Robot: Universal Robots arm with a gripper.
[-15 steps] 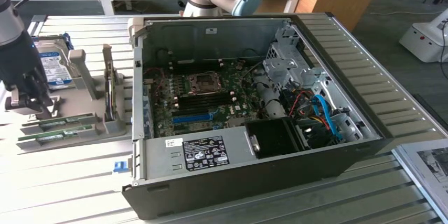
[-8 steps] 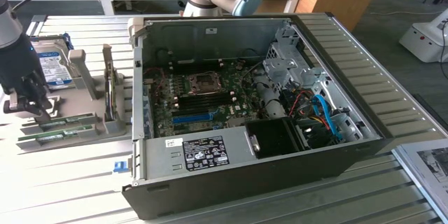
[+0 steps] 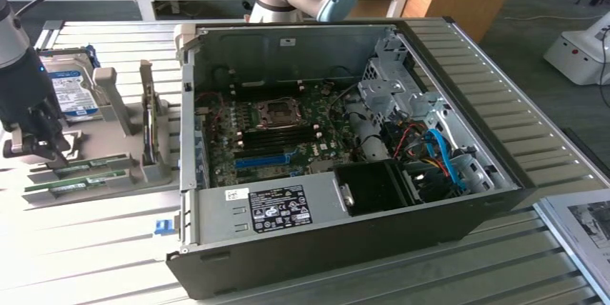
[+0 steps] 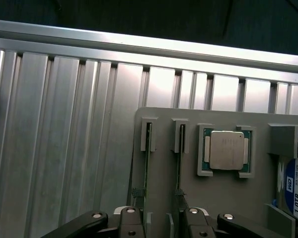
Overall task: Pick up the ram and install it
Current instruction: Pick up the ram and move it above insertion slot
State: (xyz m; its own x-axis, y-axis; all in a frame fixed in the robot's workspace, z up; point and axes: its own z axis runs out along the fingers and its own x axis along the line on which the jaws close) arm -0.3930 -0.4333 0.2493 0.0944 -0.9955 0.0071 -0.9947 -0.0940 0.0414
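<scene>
Two green ram sticks (image 3: pixel 84 166) stand on edge in slots of a grey holder (image 3: pixel 143 169) at the exterior view's left. The wrist view looks down on them as two thin edges, one ram stick (image 4: pixel 146 163) and a second one (image 4: pixel 179 163) beside it. My gripper (image 3: pixel 36 153) hangs open just above their near ends, touching neither. In the wrist view the gripper (image 4: pixel 161 225) has only the left edge running toward the gap between its fingers (image 4: pixel 131 222). The open computer case (image 3: pixel 458 198) shows the motherboard (image 3: pixel 276 133) with its dark memory slots.
A hard drive (image 3: pixel 71 94) with a blue-white label stands upright in the holder behind the gripper. A silver processor (image 4: pixel 227 150) lies in a holder pocket. A blue slot strip (image 3: pixel 262 160) and cables (image 3: pixel 438 151) sit inside the case. All of it rests on a ribbed metal table (image 3: pixel 96 248).
</scene>
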